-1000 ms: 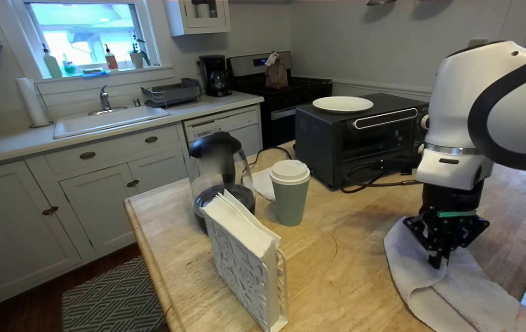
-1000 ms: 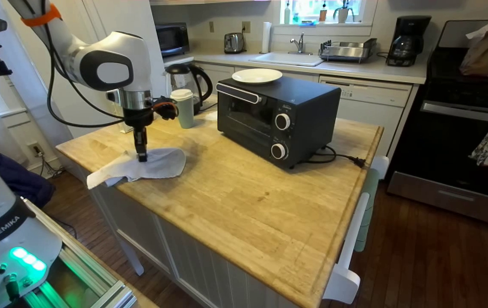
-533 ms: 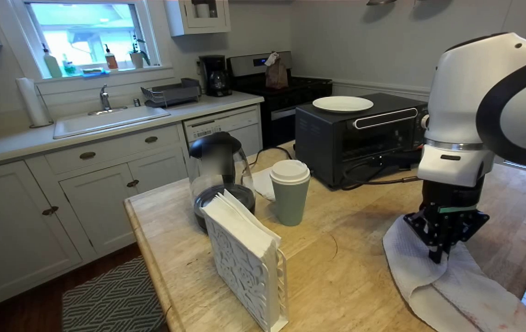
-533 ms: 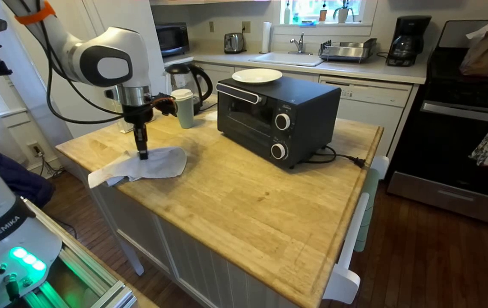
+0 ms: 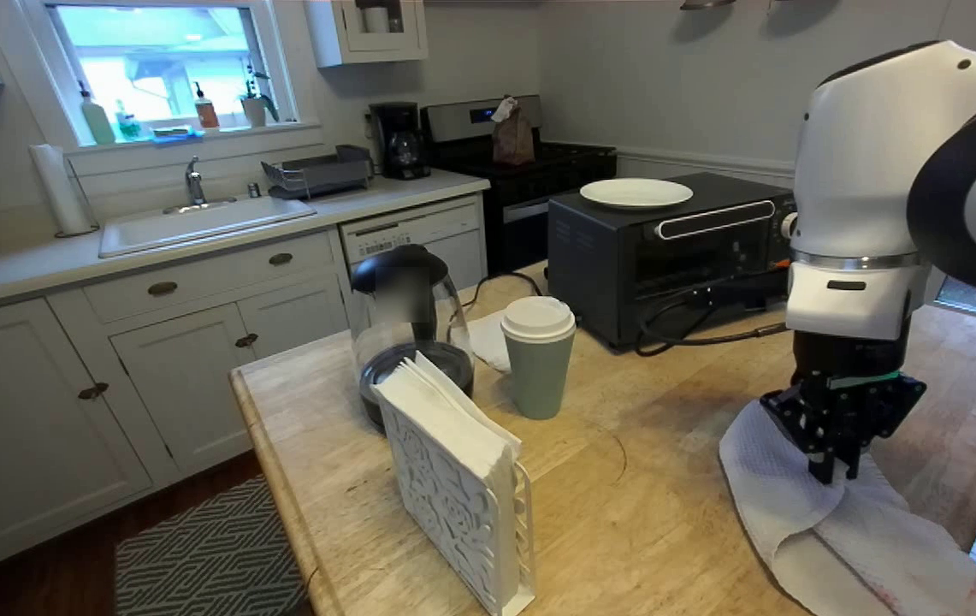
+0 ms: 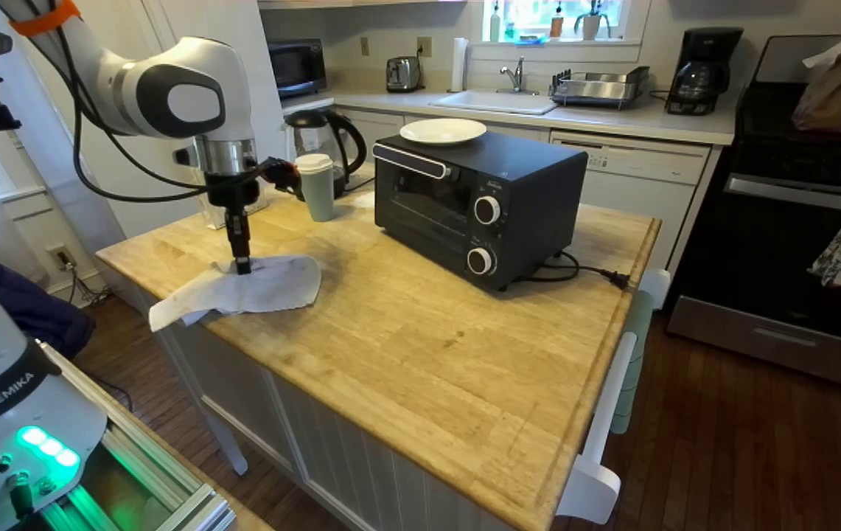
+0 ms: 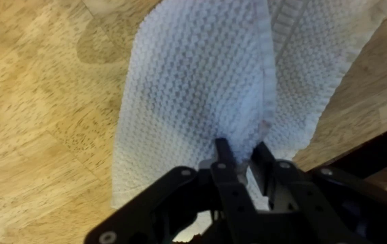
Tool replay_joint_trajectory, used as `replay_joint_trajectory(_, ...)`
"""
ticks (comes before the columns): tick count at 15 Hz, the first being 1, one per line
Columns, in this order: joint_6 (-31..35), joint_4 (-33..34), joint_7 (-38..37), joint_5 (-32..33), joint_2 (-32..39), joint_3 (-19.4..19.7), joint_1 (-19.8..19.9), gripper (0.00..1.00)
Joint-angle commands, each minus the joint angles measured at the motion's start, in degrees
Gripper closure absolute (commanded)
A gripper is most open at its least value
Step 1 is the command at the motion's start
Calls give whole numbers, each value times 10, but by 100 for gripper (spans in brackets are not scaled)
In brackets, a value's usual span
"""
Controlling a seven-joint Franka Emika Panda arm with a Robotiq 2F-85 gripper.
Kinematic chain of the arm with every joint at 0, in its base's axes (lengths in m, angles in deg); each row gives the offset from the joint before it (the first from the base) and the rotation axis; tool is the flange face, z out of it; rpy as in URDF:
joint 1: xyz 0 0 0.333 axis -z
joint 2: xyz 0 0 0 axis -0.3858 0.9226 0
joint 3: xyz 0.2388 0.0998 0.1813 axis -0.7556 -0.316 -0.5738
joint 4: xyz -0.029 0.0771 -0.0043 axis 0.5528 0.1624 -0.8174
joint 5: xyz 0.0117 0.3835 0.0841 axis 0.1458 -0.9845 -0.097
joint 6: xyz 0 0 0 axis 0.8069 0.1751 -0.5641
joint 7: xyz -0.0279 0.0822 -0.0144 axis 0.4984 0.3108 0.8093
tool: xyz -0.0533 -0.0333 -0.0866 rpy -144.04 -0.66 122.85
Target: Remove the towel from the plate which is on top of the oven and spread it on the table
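Towel (image 7: 193,78), cropped in wrist view, below end effector (image 7: 241,145), jaws slightly parted, any grip unclear

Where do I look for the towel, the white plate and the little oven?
Towel (image 7: 193,91): in the wrist view, on its bumpy weave.
White plate (image 6: 443,131): in an exterior view, on its flat centre.
Little oven (image 5: 686,263): in an exterior view, on its glass door.

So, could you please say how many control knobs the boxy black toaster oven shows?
2: in an exterior view, a round, pale-rimmed upper knob and a matching lower knob, both right of the dark glass door; none appears hidden.
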Motion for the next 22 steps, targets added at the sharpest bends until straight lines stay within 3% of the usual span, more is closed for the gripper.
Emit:
replay_joint_trajectory(1,-39,11,-19,24,-18,-5,-3,90)
replay_joint_trajectory(3,-37,15,-12,16,-18,-5,-8,99)
replay_joint_trajectory(5,-25,21,-6,5,-16,-7,-14,100)
replay_joint_trajectory(10,110,44,-13,-42,-18,-23,-41,98)
replay_joint_trajectory(14,213,82,20,-180,15,-40,-92,98)
replay_joint_trajectory(15,227,90,23,-203,24,-45,-102,68)
replay_joint_trajectory(16,238,98,23,-212,31,-49,-105,68)
replay_joint_trajectory(18,239,98,17,-204,34,-43,-102,55)
replay_joint_trajectory(22,196,42,36,-212,-42,-6,-71,27)
